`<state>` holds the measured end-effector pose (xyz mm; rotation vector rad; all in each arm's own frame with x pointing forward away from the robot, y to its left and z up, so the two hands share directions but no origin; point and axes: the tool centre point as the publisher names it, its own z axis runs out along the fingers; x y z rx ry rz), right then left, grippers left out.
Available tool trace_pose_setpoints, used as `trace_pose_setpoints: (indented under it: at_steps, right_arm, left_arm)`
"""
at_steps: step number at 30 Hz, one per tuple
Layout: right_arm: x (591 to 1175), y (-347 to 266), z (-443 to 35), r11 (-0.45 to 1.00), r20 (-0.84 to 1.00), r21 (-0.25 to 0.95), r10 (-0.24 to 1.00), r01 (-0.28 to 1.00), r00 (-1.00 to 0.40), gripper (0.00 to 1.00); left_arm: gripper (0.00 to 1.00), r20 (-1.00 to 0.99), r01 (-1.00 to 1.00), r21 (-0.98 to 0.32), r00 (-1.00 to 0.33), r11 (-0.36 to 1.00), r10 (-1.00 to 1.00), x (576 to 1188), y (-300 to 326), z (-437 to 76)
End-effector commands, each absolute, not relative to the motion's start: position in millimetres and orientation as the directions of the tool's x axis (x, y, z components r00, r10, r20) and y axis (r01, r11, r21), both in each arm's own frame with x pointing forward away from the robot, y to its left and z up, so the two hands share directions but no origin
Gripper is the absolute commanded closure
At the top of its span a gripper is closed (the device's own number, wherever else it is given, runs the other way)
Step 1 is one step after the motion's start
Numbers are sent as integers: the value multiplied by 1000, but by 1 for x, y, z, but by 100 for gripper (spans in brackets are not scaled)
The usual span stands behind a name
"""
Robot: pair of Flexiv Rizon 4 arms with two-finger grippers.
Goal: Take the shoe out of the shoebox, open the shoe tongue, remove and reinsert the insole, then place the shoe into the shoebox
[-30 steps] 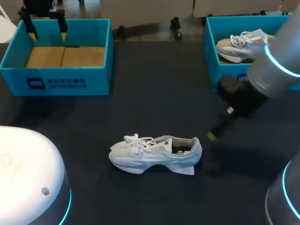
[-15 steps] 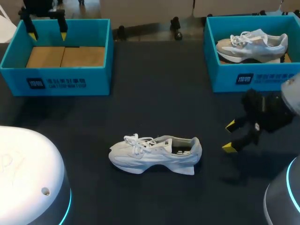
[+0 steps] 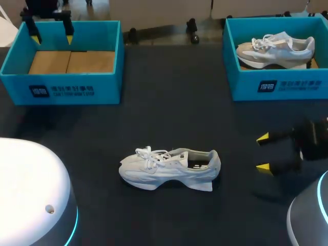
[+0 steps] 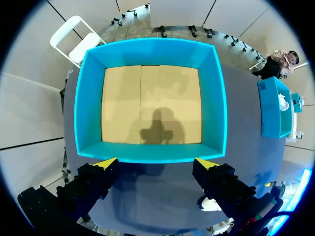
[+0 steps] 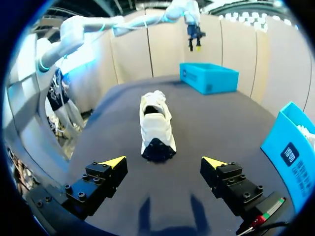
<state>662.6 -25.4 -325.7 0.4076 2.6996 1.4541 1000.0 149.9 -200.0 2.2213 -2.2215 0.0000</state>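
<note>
A white shoe lies on its sole mid-table, toe to the left, tongue and laces up. In the right wrist view the shoe is ahead of my right gripper, heel toward it, with a gap between. My right gripper hovers open to the right of the heel, holding nothing. My left gripper hangs open over the empty blue shoebox at the back left. From the left wrist, that shoebox shows its bare cardboard floor under the left gripper.
A second blue shoebox at the back right holds another pale shoe; its wall stands beside my right gripper. My left arm's white base fills the front left corner. Dark table lies between the boxes and the shoe.
My right arm has drawn back to the right, away from the shoe's heel, and its gripper has swung round to face the shoe. The left arm and the shoe have not moved.
</note>
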Motion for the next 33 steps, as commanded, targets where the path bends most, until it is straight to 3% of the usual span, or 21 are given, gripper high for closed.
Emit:
trace_pose_setpoints:
  at_steps: [1, 11, 33]
  right_arm:
    - [657, -29, -334, 260, 55, 958, 242, 120, -969, 0]
    - [658, -29, -358, 159, 9, 987, 147, 33, -989, 0]
    - [662, -22, -358, 197, -14, 980, 163, 19, -986, 0]
  left_arm:
    - [0, 0, -1000, 0, 0, 0, -1000, 1000, 150, -200]
    - [0, 0, -1000, 0, 0, 0, -1000, 1000, 150, -200]
    - [0, 0, -1000, 0, 0, 0, -1000, 1000, 150, -200]
